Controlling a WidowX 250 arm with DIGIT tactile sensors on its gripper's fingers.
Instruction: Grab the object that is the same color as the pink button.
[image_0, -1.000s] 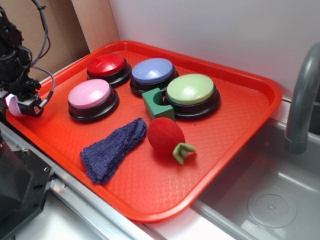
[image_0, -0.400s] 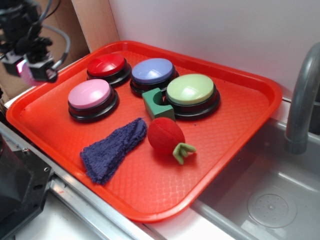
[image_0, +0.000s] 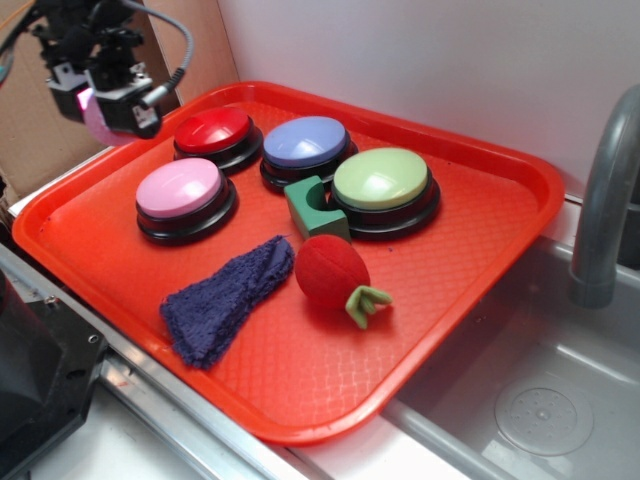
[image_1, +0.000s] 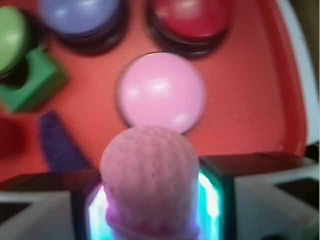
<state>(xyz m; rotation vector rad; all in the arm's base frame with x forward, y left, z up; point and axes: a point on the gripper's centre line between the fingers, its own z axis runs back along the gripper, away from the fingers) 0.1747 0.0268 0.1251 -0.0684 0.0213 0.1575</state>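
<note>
Orange-red plastic tray (image_0: 480, 270) with a raised rim fills the bench, white wall behind, grey sink basin (image_0: 545, 400) and faucet (image_0: 605, 200) off its right side.

On the tray: glossy light-pink dome button on a black base (image_0: 183, 192), red dome button (image_0: 212, 131), blue dome button (image_0: 305, 143), green dome button (image_0: 382, 180), green foam block with a notch (image_0: 315, 208), purple terry cloth (image_0: 225, 300), red plush ball with a green stem (image_0: 333, 270).

Gripper (image_0: 100, 105) hangs above the tray's back-left corner, clear of everything on it. Its jaws are closed onto the small light-pink ball with a bumpy knitted surface (image_1: 149, 182); in the wrist view the ball sits squarely between the two pads and bulges up past them. In the exterior view only a pink sliver shows beside the fingers.

Handling, my read: the ball looks light and soft, squashing a little under the squeeze. Knit texture should give good friction, so slip seems unlikely. A hold across its middle, as I judge it is now, suits it; a pinch nearer an end could let it pop out.

Room: open air around the gripper. Cardboard panel (image_0: 190, 40) stands just behind it, and the tray rim and red button lie below. I'd keep height and avoid backing toward the panel.
</note>
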